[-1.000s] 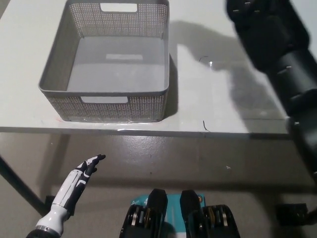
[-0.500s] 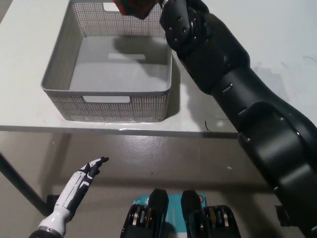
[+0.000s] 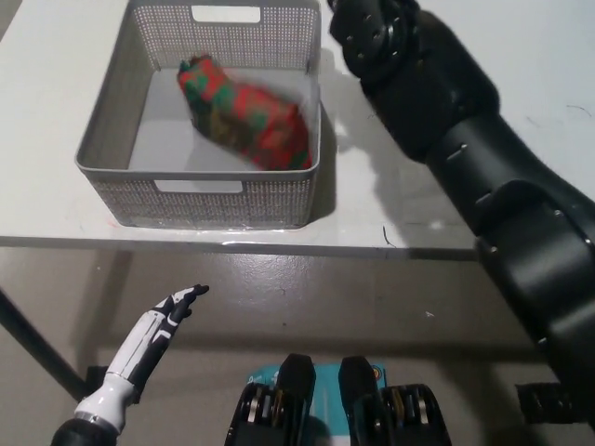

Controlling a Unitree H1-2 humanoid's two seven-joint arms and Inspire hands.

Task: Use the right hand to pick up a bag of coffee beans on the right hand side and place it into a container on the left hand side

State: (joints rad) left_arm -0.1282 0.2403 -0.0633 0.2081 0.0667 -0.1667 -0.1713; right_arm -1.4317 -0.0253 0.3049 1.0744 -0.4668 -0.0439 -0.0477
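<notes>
A red and green coffee bean bag lies slanted inside the grey mesh basket at the table's left, blurred by motion. My black right arm reaches up from the lower right. Its hand is at the picture's top edge, just right of the basket's far right corner. It holds nothing and is apart from the bag. My white left hand rests open below the table's front edge at the lower left.
The white table carries the basket close to its front edge. Bare tabletop shows right of the basket, partly covered by my right arm. Grey floor lies below the table edge.
The bag, held above the basket's far rim half a second ago, has left my right hand and dropped into the basket. The right arm has drawn slightly right.
</notes>
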